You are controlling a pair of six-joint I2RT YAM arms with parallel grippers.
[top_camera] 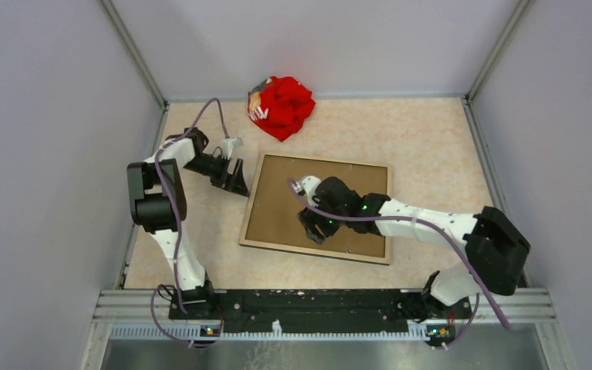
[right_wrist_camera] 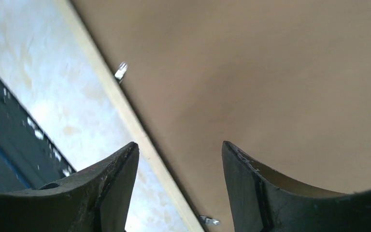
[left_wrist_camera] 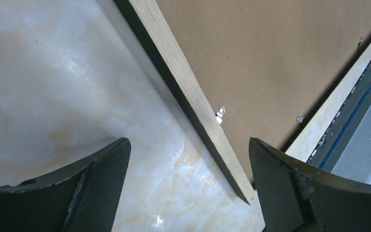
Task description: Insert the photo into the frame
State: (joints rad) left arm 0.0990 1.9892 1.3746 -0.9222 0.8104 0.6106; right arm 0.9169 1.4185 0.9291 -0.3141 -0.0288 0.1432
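The frame [top_camera: 316,252] lies face down on the table, its light wood rim up. The brown board back of the photo [top_camera: 285,200] lies inside the rim; the picture side is hidden. My left gripper [top_camera: 235,179] is open and empty, low over the table at the frame's left side; its wrist view shows the rim [left_wrist_camera: 183,77] running between the jaws [left_wrist_camera: 187,140], beside the board [left_wrist_camera: 270,48]. My right gripper [top_camera: 312,231] is open and empty above the board near the front rim; its jaws [right_wrist_camera: 179,143] straddle the rim [right_wrist_camera: 101,77] and board [right_wrist_camera: 246,63].
A red cloth bundle [top_camera: 281,106] lies at the back wall. Small metal tabs [right_wrist_camera: 121,71] sit on the rim's inner edge. The black base rail [top_camera: 316,304] runs along the near edge. Grey walls close in the table on three sides.
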